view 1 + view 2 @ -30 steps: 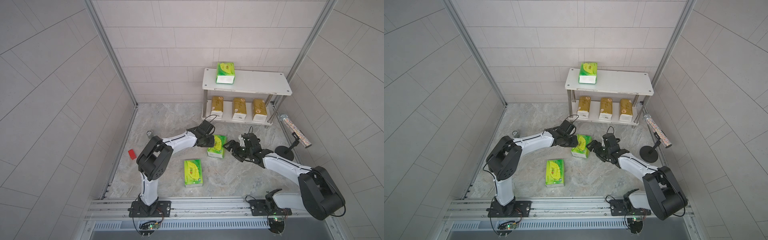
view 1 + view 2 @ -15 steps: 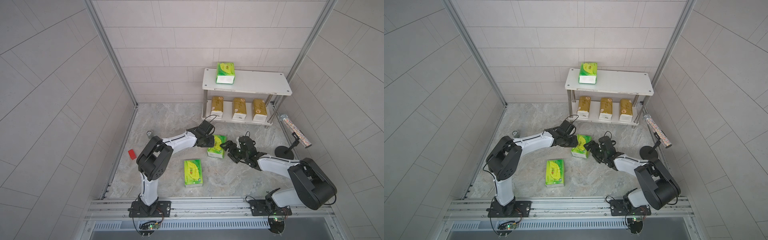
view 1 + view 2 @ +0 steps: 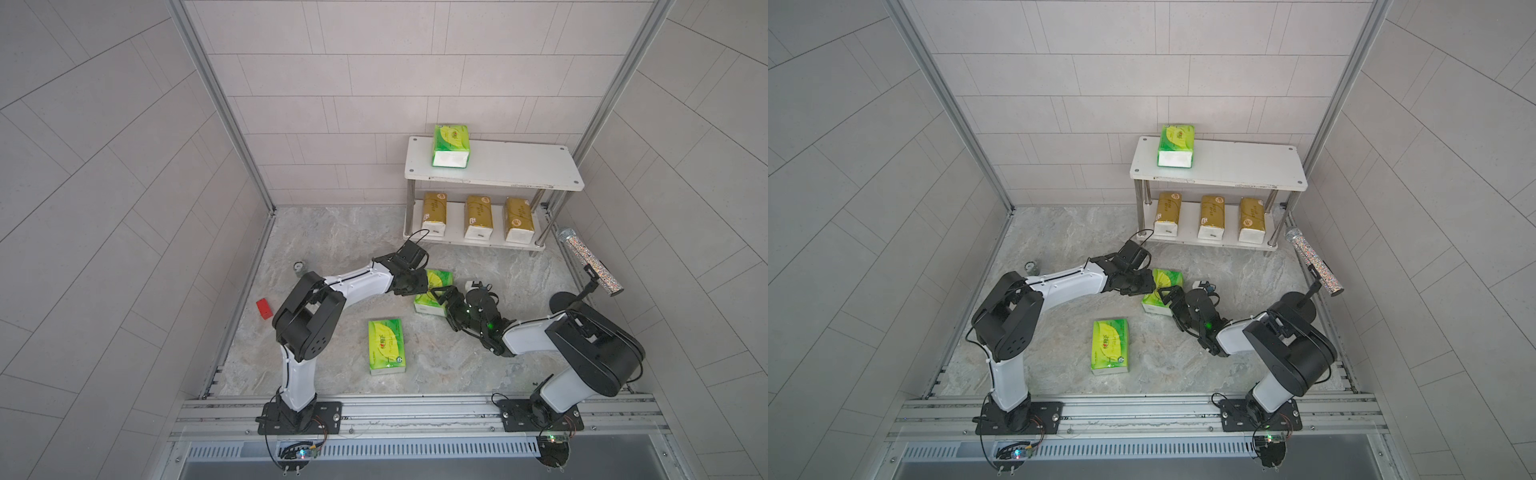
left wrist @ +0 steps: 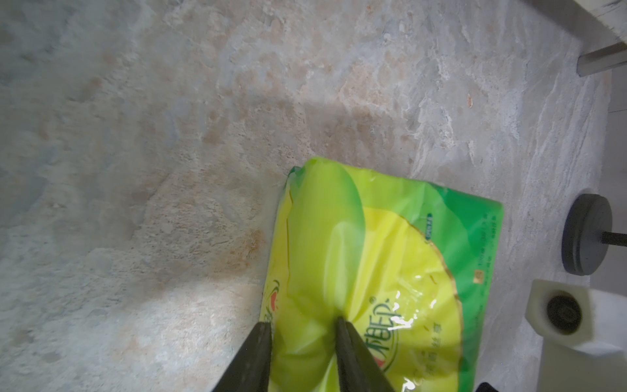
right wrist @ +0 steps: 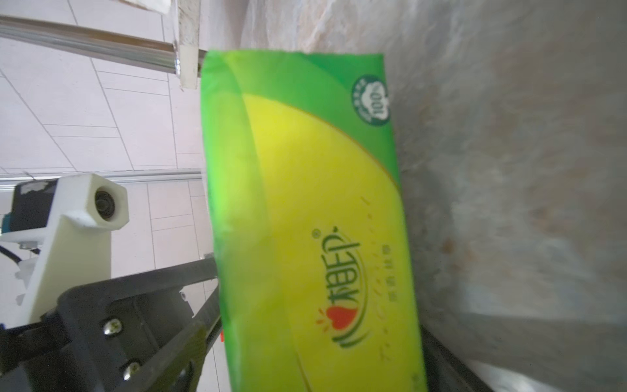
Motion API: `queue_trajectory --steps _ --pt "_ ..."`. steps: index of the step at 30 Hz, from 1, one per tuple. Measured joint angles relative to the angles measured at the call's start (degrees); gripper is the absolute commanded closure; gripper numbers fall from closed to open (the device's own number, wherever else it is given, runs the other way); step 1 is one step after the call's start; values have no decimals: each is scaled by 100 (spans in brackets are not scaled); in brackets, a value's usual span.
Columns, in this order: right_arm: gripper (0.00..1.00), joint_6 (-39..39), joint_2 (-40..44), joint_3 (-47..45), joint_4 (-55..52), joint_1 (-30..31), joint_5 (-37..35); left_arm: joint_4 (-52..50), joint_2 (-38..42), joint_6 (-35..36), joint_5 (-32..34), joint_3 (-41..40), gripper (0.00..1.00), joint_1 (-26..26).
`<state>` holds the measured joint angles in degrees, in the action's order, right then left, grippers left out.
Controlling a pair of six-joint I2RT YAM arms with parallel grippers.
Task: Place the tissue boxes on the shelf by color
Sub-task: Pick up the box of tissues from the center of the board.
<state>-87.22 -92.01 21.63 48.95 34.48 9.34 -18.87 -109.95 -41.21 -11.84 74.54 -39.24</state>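
Visibly crinkled, glossy green-yellow tissue pack point(image 4: 373, 254)

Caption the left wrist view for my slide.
Left gripper pinching a fold of the green tissue pack, stone floor beyond.

Green-and-yellow tissue pack point(image 5: 305, 203) against marbled floor point(image 5: 509, 169), shelf post point(image 5: 84, 37) beyond.

Light: bright, even; shadows kept soft.
Glare: seen on the green pack point(image 4: 380, 271).
Blur: right wrist view softened.
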Motion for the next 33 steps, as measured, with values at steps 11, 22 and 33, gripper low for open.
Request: queue_trajectory --steps 11,22,33 --pt "28 -520 -363 -131 632 533 -789 -26 72 -127 52 -63 62 57" --pt "40 734 1200 439 -2153 -280 -22 -1014 546 15 577 -153 36 98" --pt "42 2811 975 1340 -3812 -1252 1969 -1517 638 885 483 442 28 345"
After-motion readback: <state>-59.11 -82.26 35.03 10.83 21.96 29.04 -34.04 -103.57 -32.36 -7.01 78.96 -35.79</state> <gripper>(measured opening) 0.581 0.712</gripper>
